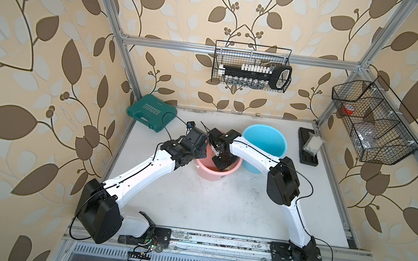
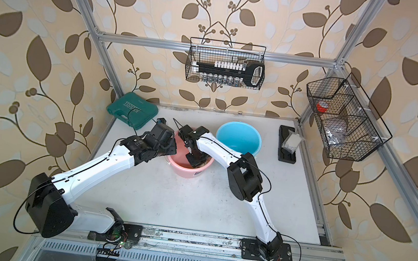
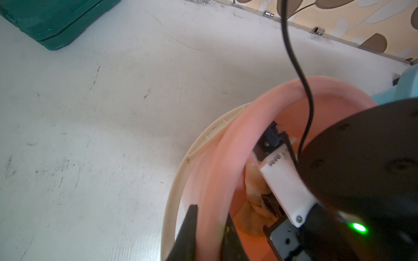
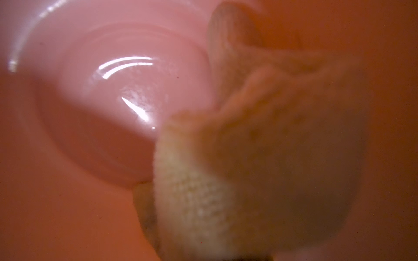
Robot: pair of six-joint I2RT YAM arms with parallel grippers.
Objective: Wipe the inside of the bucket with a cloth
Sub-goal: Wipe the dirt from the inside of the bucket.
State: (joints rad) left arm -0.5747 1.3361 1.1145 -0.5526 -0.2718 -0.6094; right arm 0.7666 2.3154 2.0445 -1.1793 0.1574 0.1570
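Note:
A pink bucket (image 1: 209, 174) (image 2: 184, 171) stands mid-table. My left gripper (image 3: 211, 214) is shut on the bucket's left wall (image 3: 226, 158), one dark finger outside and one inside; from above it sits under its wrist at the rim (image 1: 200, 153). My right gripper (image 1: 223, 162) (image 2: 195, 160) reaches down into the bucket and is shut on the cloth (image 3: 255, 180), a crumpled pale-yellow rag. In the right wrist view the cloth (image 4: 226, 180) fills the near field against the inner wall and hides the fingers, with the glossy bucket floor (image 4: 113, 101) beside it.
A blue bucket (image 1: 263, 145) stands just right of the pink one. A green tool case (image 1: 150, 115) lies at the back left and a black tray with a bag (image 1: 307, 147) at the back right. Wire baskets (image 1: 252, 66) (image 1: 374, 123) hang on the frame.

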